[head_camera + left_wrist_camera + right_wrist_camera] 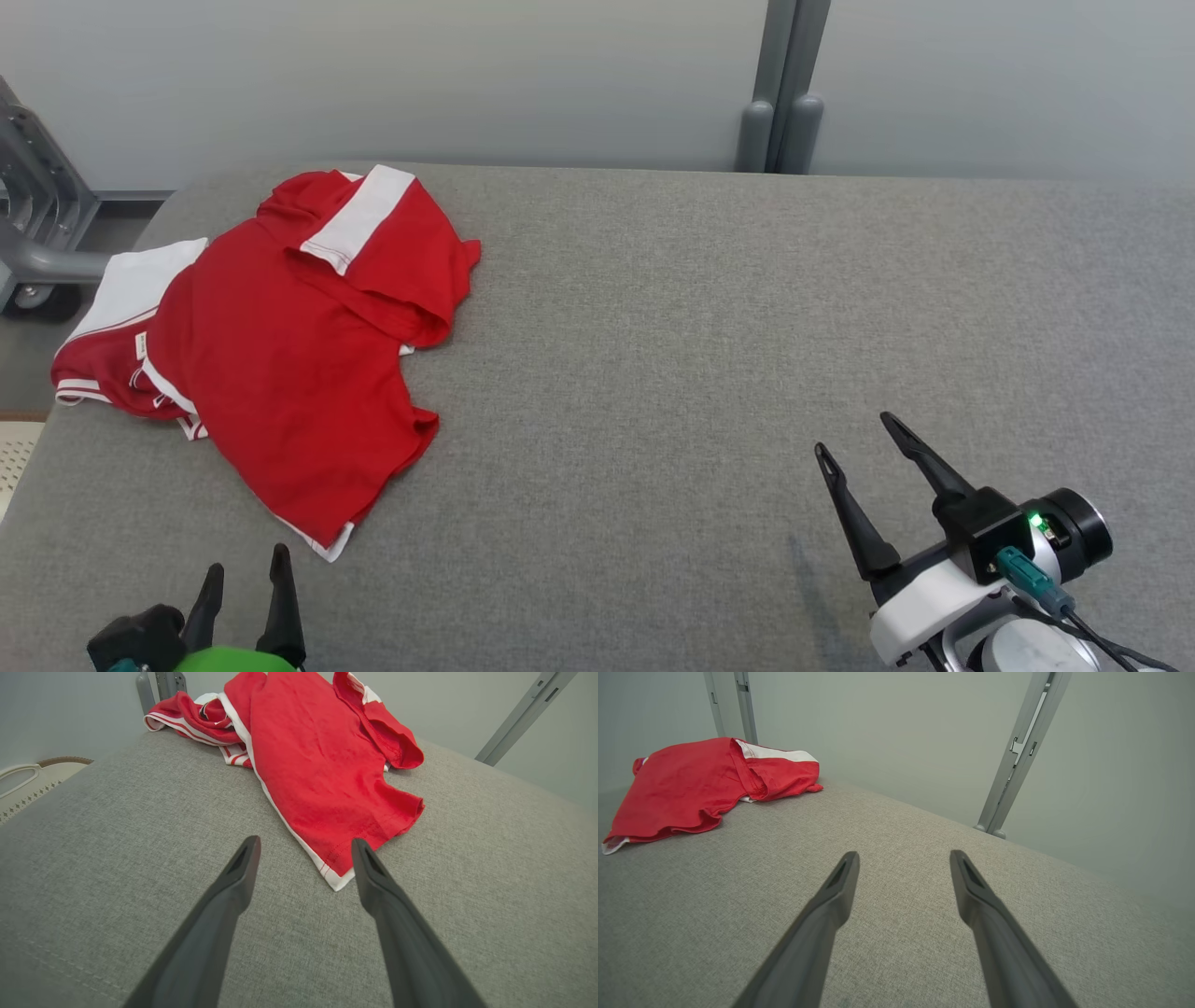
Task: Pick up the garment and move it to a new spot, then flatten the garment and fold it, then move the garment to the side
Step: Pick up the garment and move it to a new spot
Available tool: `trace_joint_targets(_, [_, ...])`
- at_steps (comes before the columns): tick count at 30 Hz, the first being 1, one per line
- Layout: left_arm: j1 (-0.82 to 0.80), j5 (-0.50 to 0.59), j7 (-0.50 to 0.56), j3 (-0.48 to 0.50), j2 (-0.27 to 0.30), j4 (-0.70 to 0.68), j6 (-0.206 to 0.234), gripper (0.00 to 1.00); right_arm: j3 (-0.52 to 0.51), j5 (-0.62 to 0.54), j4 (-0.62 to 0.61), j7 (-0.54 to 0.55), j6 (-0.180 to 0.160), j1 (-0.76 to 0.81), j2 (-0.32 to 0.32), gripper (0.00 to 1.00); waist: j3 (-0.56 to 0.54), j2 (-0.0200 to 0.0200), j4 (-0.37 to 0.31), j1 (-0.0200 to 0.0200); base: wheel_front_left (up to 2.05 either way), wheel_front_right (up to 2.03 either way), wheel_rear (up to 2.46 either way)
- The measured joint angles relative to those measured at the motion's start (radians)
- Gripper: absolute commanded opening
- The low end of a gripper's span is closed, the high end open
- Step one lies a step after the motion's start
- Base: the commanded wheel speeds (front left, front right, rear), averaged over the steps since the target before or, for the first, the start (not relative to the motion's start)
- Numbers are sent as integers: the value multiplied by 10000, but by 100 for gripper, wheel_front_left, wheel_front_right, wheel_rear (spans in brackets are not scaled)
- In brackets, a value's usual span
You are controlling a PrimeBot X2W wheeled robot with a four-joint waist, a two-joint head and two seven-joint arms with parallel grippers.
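A red garment [280, 345] with white trim lies crumpled at the far left of the grey padded table [700, 355], one white-edged corner pointing toward me. My left gripper [247, 569] stands open at the lower left, just short of that corner. In the left wrist view the garment [322, 760] spreads ahead, its near corner lying between and beyond the left gripper [306, 842] fingertips, untouched. My right gripper [854, 434] is open at the lower right, far from the cloth. From the right wrist view the garment [700, 779] sits far off at upper left, the right gripper [903, 856] empty.
A grey metal frame [37, 215] stands off the table's left end. A grey post [780, 93] rises behind the far edge against a pale wall. A cream perforated object [19, 448] sits below the left edge. Bare grey surface stretches across the middle and right.
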Motion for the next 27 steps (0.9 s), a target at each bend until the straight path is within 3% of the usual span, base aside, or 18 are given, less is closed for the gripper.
trace_joint_targets(8, [-1097, -502, 863, 73, 12, 934, -67, 100, 19, -56, -4, -2, 98, -352, 19, 100, 417, 0, -405, 0, 0, 0, 0])
trace_joint_targets(21, [-2062, -529, 1565, 476, 44, 2412, 380, 100, -81, -67, 6, -2, 142, -630, 73, 100, 1014, 0, -1186, 0, 0, 0, 0])
trace_joint_targets(22, [-2126, -527, 1574, 462, 44, 2516, 382, 93, -105, -67, 13, -2, 140, -635, 88, 100, 1040, 0, -1238, 0, 0, 0, 0])
trace_joint_targets(23, [-2184, -525, 1609, 430, 58, 2610, 382, 60, -113, -67, 21, -2, 140, -654, 105, 100, 1060, 0, -1285, 0, 0, 0, 0])
trace_joint_targets(24, [-2244, -523, 1670, 382, 84, 2690, 380, 0, -121, -67, 31, -2, 140, -666, 121, 100, 1075, 0, -1327, 0, 0, 0, 0])
trace_joint_targets(27, [-2386, -523, 1741, 245, 171, 2742, 274, 0, -130, -65, 56, -2, 130, -766, 245, 100, 1076, 0, -1435, 0, 0, 0, 0])
